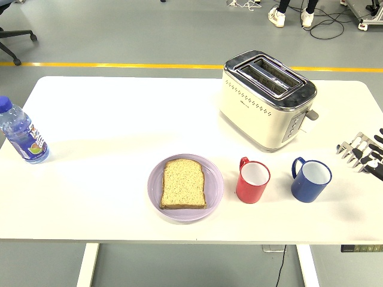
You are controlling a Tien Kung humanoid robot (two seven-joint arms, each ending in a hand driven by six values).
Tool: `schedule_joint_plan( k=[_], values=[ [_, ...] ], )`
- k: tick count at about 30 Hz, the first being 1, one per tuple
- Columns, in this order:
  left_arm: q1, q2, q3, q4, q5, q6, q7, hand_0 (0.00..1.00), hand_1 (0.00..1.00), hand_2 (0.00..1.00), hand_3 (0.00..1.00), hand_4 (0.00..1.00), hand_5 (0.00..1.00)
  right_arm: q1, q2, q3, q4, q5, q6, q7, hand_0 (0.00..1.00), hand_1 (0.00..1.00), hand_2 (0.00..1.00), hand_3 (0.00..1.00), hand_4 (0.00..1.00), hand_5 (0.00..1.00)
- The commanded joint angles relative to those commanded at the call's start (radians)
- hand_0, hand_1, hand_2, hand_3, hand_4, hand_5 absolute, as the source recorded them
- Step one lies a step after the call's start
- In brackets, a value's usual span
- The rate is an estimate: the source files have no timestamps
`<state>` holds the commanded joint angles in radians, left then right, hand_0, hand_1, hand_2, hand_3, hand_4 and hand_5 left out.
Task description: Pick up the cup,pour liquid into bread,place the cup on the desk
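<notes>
Cup pickup not yet begun: blue cup (311, 180) just right of red cup (252, 181), untouched; right robot hand (361, 153) beyond, fingers spread, empty. Next: reach, grasp.

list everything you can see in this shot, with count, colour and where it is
table: 1, white, fills most of the view
plate: 1, pale lilac, near edge, centre
bread slice: 1, light brown, lying flat on the plate
red cup: 1, red with white inside, right of the plate, handle toward the upper left
blue cup: 1, blue with white inside, right of the red cup, apart from it
toaster: 1, cream and chrome, two slots, far right of centre, behind the cups
water bottle: 1, clear with blue cap and label, left edge
person's feet: white shoes, on the floor beyond the table
right robot hand: 1, black and silver, at the right edge, fingers relaxed, holding nothing
</notes>
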<state>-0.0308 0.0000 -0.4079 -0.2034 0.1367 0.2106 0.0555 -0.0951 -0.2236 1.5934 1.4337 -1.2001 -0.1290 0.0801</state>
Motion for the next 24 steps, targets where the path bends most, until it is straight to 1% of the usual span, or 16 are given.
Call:
schedule_joint_plan(
  k=[2, 3, 4, 7, 11, 12, 14, 15, 17, 18, 19, 21, 24],
  values=[
    [0.001, 0.0, 0.001, 0.0, 0.001, 0.0, 0.0, 0.644, 0.669, 0.694, 0.527, 0.248, 0.85, -0.02, -0.008, -0.02, 0.007, -0.006, -0.008, 0.015, 0.948, 0.871, 0.943, 0.991, 0.986, 0.116],
    [0.002, 0.0, 0.003, 0.0, 0.001, 0.0, 0.0, 0.644, 0.669, 0.694, 0.527, 0.248, 0.85, -0.037, -0.014, -0.039, 0.011, -0.015, -0.027, 0.03, 0.948, 0.871, 0.943, 0.991, 0.986, 0.116],
    [0.003, 0.0, 0.006, 0.0, 0.001, 0.0, 0.001, 0.644, 0.669, 0.694, 0.527, 0.248, 0.85, -0.054, -0.019, -0.064, 0.013, -0.017, -0.057, 0.048, 0.928, 0.866, 0.95, 0.998, 0.987, 0.119],
    [0.002, 0.0, 0.008, 0.0, 0.002, 0.0, 0.001, 0.644, 0.669, 0.694, 0.527, 0.248, 0.85, -0.077, -0.02, -0.123, 0.004, -0.012, -0.135, 0.113, 0.928, 0.866, 0.95, 0.998, 0.987, 0.119],
    [0.0, 0.0, 0.005, -0.001, 0.002, 0.0, 0.001, 0.645, 0.67, 0.693, 0.527, 0.248, 0.85, -0.083, -0.016, -0.175, -0.012, -0.001, -0.21, 0.183, 0.921, 0.858, 0.951, 0.998, 0.994, 0.129],
    [-0.001, 0.0, 0.001, -0.001, 0.003, -0.001, 0.001, 0.645, 0.67, 0.693, 0.527, 0.248, 0.85, -0.075, -0.01, -0.201, -0.029, 0.002, -0.251, 0.224, 0.921, 0.858, 0.951, 0.998, 0.994, 0.129],
    [-0.002, 0.0, 0.0, -0.001, 0.003, -0.001, 0.001, 0.645, 0.67, 0.693, 0.527, 0.248, 0.85, -0.074, -0.009, -0.206, -0.032, 0.003, -0.259, 0.233, 0.921, 0.858, 0.951, 0.998, 0.994, 0.129],
    [-0.003, 0.0, -0.003, -0.001, 0.002, -0.001, 0.0, 0.645, 0.671, 0.694, 0.527, 0.248, 0.85, -0.061, -0.001, -0.225, -0.052, 0.019, -0.274, 0.254, 0.919, 0.859, 0.951, 0.998, 0.994, 0.119],
    [-0.005, 0.0, -0.006, -0.001, 0.003, -0.001, 0.0, 0.645, 0.671, 0.694, 0.527, 0.248, 0.85, -0.044, 0.009, -0.252, -0.077, 0.041, -0.286, 0.282, 0.919, 0.859, 0.951, 0.998, 0.994, 0.119],
    [-0.005, 0.0, -0.007, -0.001, 0.003, 0.0, 0.0, 0.645, 0.671, 0.694, 0.527, 0.248, 0.85, -0.042, 0.01, -0.256, -0.08, 0.044, -0.288, 0.286, 0.919, 0.859, 0.951, 0.998, 0.994, 0.119],
    [-0.006, 0.0, -0.008, -0.001, 0.002, 0.0, 0.001, 0.645, 0.671, 0.694, 0.527, 0.248, 0.85, -0.03, 0.016, -0.277, -0.1, 0.052, -0.291, 0.307, 0.919, 0.859, 0.951, 0.998, 0.994, 0.119],
    [-0.006, 0.0, -0.009, -0.001, 0.001, 0.0, 0.001, 0.645, 0.668, 0.694, 0.527, 0.248, 0.851, -0.022, 0.021, -0.293, -0.117, 0.061, -0.29, 0.321, 0.922, 0.859, 0.951, 0.998, 0.993, 0.115],
    [-0.007, 0.0, -0.012, -0.001, 0.001, 0.0, 0.0, 0.645, 0.668, 0.694, 0.527, 0.248, 0.851, -0.012, 0.027, -0.312, -0.14, 0.075, -0.29, 0.33, 0.922, 0.859, 0.951, 0.998, 0.993, 0.115]
  ],
)
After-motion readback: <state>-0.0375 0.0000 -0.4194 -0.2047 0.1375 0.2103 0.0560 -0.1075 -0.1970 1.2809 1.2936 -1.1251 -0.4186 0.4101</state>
